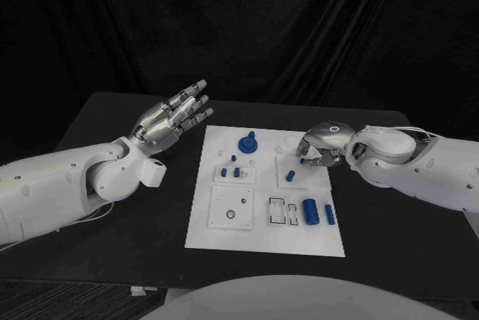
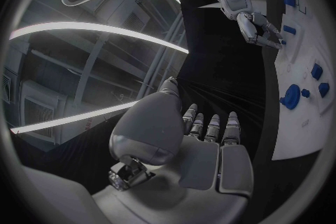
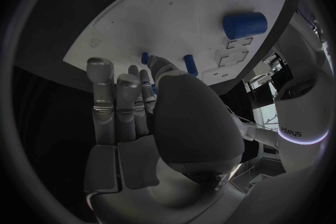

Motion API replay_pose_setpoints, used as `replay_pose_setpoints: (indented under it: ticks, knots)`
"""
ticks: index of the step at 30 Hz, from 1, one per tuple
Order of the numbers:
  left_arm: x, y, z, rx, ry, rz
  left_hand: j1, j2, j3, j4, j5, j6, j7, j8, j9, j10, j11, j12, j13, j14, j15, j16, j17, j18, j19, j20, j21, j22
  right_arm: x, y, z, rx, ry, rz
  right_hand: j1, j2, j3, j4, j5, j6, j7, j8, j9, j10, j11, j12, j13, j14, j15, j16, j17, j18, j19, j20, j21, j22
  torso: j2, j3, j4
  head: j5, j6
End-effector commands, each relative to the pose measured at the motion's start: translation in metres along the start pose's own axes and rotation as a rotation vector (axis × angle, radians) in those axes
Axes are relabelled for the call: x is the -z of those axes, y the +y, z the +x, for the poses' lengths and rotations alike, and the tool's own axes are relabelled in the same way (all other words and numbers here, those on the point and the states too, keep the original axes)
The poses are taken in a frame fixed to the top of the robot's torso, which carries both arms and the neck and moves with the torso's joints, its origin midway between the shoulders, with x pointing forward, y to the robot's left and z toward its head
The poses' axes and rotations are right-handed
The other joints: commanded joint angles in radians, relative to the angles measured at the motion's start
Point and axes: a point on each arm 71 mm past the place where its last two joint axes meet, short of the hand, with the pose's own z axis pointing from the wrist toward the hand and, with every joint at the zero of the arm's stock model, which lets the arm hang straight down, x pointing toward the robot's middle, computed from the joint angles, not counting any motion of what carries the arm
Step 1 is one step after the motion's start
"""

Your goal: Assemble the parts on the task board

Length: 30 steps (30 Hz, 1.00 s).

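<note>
Head view: the right hand (image 1: 321,151) is seen at the right of the frame, curled downward over the task board (image 1: 268,237), fingertips beside a small blue peg (image 1: 291,175); whether anything is pinched cannot be told. A peg placement or pickup appears to be in hand, and a fine, steady descent is judged to be called for next. The left hand (image 1: 176,117) is held open and raised, upper left, off the board over the desk (image 1: 120,244). Two blue cylinders (image 1: 311,212) lie lower right on the board, a blue knob (image 1: 248,143) near its top; nothing is seen blocking the reach.
</note>
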Motion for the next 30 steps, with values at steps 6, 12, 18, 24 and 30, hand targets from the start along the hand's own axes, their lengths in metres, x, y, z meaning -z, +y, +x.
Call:
replay_pose_setpoints:
  ticks: [6,12,18,24,30]
  knots:
    - [-0.001,0.002,0.003,0.023,0.023,-0.007,0.035,0.012,0.008,-0.039,0.042,0.055,0.033,0.013,0.008,0.001,0.024,0.006,0.001,0.0,0.016,-0.004,-0.001,0.023,0.006,0.018,0.004,0.003,-0.002,0.002,0.007,-0.017,0.0,-0.006,0.012,-0.003,0.026,-0.012,0.015,0.037,0.001,0.016,0.01,0.019,-0.001,-0.018,-0.008,-0.001,0.003,0.008,0.002,0.005,-0.003,0.006,-0.001,0.08,0.0,-0.0004,0.0,0.002,0.0]
    - [-0.001,0.002,0.003,0.026,0.026,-0.012,0.035,0.014,0.008,-0.041,0.049,0.064,0.037,0.016,0.009,0.001,0.028,0.006,0.001,0.0,0.017,-0.004,-0.001,0.023,0.007,0.018,0.004,0.003,-0.003,0.001,0.013,-0.021,0.018,0.001,0.013,-0.004,0.031,-0.017,0.016,0.046,0.001,0.02,0.013,0.022,-0.001,-0.023,-0.009,-0.002,0.003,0.006,-0.001,0.005,-0.004,0.005,-0.002,0.08,0.0,-0.0003,0.0001,0.002,0.0]
    - [0.0,0.002,0.003,0.027,0.027,-0.015,0.035,0.016,0.007,-0.043,0.056,0.061,0.038,0.016,0.008,0.001,0.029,0.006,0.001,0.0,0.019,-0.004,-0.001,0.023,0.009,0.02,0.005,0.005,-0.004,0.0,0.016,-0.028,0.019,0.003,0.02,-0.005,0.04,-0.025,0.018,0.051,0.002,0.022,0.016,0.029,-0.002,-0.027,-0.009,-0.004,0.003,0.003,-0.003,0.006,-0.005,0.004,-0.004,0.08,0.0,-0.0003,0.0003,-0.001,0.0]
    - [-0.001,0.003,0.003,0.028,0.029,-0.016,0.035,0.017,0.008,-0.044,0.061,0.059,0.039,0.016,0.007,0.001,0.03,0.006,0.001,0.0,0.02,-0.004,-0.001,0.023,0.01,0.021,0.006,0.007,-0.003,0.001,0.015,-0.036,-0.015,-0.003,0.035,0.005,0.063,-0.049,0.017,0.08,0.0,0.034,0.027,0.063,-0.007,-0.029,-0.008,-0.004,-0.002,0.004,-0.002,0.006,-0.006,0.001,0.001,0.081,0.0,-0.0005,0.0007,-0.003,0.0]
    - [-0.001,0.003,0.003,0.028,0.03,-0.02,0.037,0.02,0.008,-0.047,0.065,0.061,0.042,0.017,0.007,0.001,0.033,0.008,0.001,0.0,0.023,-0.004,-0.001,0.023,0.013,0.023,0.007,0.012,0.0,0.001,0.01,-0.037,-0.085,-0.013,0.043,0.016,0.075,-0.071,-0.001,0.107,-0.009,0.045,0.038,0.103,-0.019,-0.031,-0.007,0.003,-0.011,0.014,0.006,0.004,-0.002,-0.007,0.027,0.085,0.0,-0.0001,0.0,0.001,0.0]
